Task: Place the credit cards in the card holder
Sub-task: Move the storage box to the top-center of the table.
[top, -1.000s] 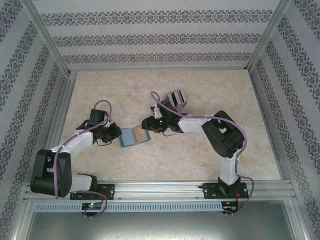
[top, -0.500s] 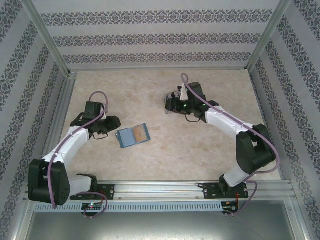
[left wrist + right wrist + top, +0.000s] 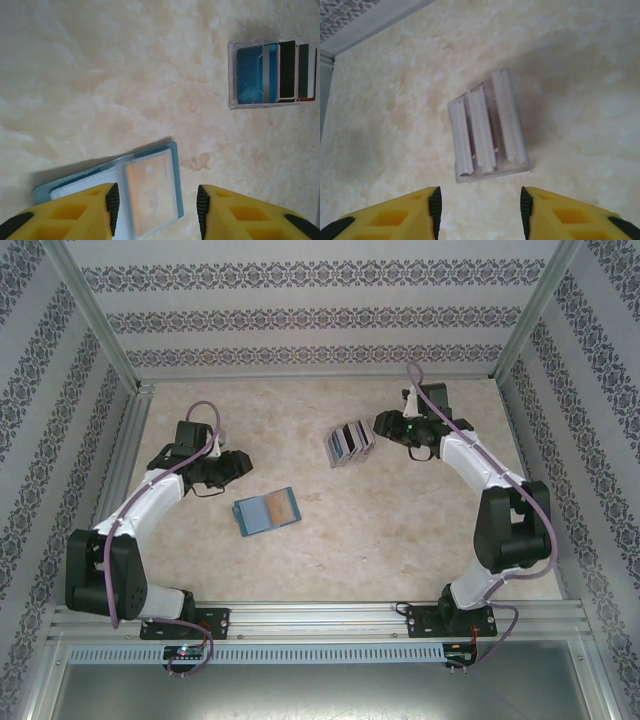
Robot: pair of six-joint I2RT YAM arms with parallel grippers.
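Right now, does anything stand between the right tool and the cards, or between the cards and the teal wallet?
Nothing visible does. Bare marbled tabletop lies between the open right tool and the mixed-colour cards standing in their clear plastic rack, and between that rack and the teal folding wallet.

Your card holder [image 3: 265,511] lies flat on the counter [image 3: 400,530], left of centre. The credit cards [image 3: 349,443] stand farther back to its right, well apart. Your left tool [image 3: 237,464] is behind the card holder; your right tool [image 3: 381,425], right of the credit cards.
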